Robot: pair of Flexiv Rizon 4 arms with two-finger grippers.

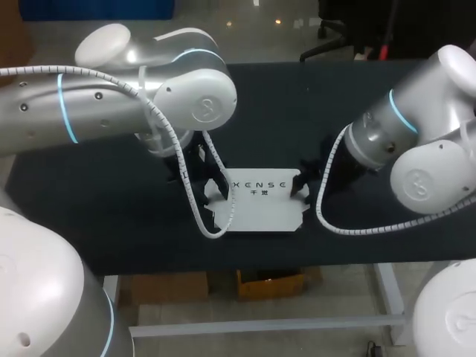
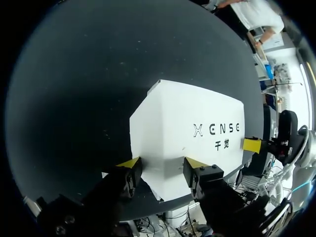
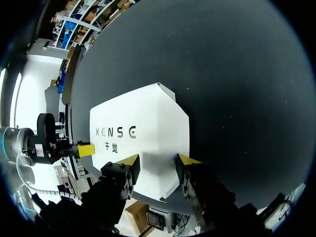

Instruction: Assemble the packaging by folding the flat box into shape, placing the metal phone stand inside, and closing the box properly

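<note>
The flat white box (image 1: 260, 202) with dark print lies unfolded on the black table (image 1: 111, 201), near its front edge. My left gripper (image 1: 202, 177) is at the box's left end and my right gripper (image 1: 312, 178) at its right end. In the left wrist view the left gripper (image 2: 162, 167) is part shut on the end of the white box (image 2: 182, 128), which spreads out past only the right-hand finger. The right gripper (image 3: 158, 159) is part shut the same way on the box's right end. Each wrist view shows the other arm's yellow tip across the box. No metal phone stand is in view.
A white cable (image 1: 195, 201) from my left arm loops down over the box's left flaps. Another cable (image 1: 327, 216) hangs beside the right end. The table's front edge (image 1: 245, 262) runs just in front of the box.
</note>
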